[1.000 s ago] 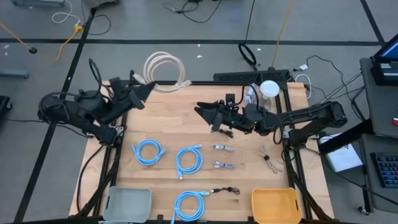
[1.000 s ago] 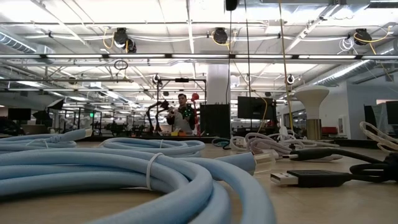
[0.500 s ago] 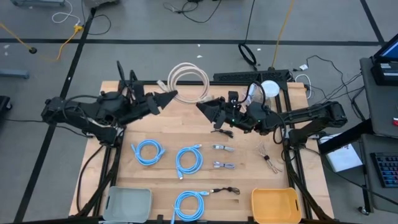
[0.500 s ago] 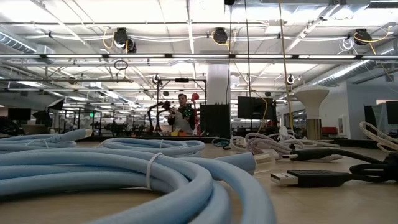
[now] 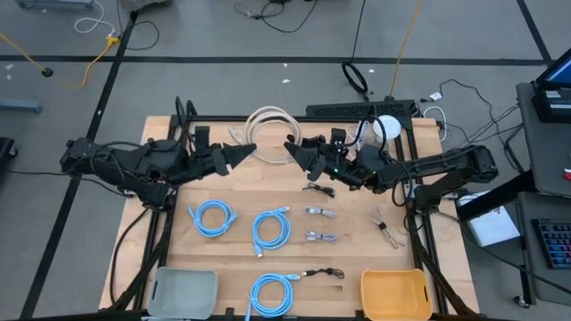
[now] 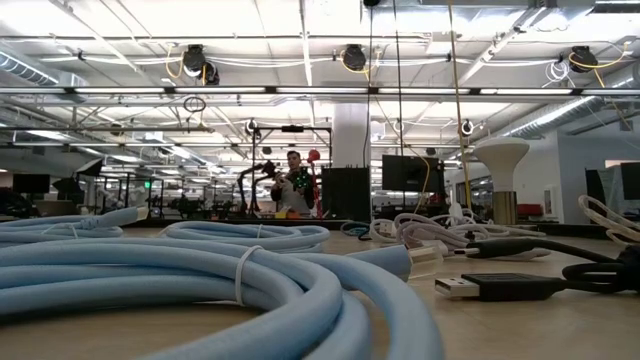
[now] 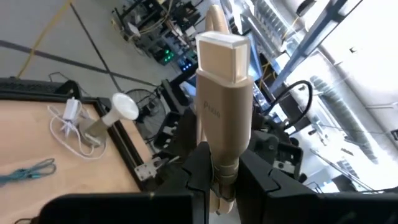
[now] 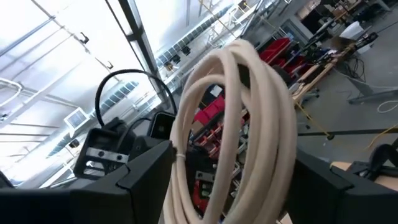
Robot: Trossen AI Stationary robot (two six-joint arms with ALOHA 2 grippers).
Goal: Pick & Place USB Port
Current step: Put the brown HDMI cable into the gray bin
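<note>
A cream cable coiled into a ring (image 5: 272, 110) hangs in the air over the table's far middle, between both grippers. My left gripper (image 5: 250, 152) points toward the table's right and is shut on the cable's plug (image 7: 224, 93), which sticks out past the fingers. My right gripper (image 5: 291, 148) points toward the table's left and is open. In its wrist view its fingers (image 8: 146, 177) stand on either side of the coil (image 8: 249, 118); whether they touch it I cannot tell. Two small bundled grey cables lie on the wood. My left gripper pinches the cream plug at its narrow base (image 7: 224, 163), where the cord leaves it, between its two fingers. The plug body stands straight out beyond the fingertips. The cable is lifted clear of the table, its coil hanging beside the gripper.
Three blue cable coils (image 5: 212, 217) (image 5: 270, 227) (image 5: 270, 292) and a black USB cable (image 5: 323, 273) lie on the near half. A grey bin (image 5: 183, 292) and a yellow bin (image 5: 395, 294) sit at the near edge. A thin wire (image 5: 384, 223) lies right; a person (image 6: 292, 185) stands far off.
My left gripper has swung from the far-left corner toward the right and the near side, carrying the cream cable; the coil has moved right, to the far middle. My right gripper has shifted a little toward the far edge, up to the coil.
</note>
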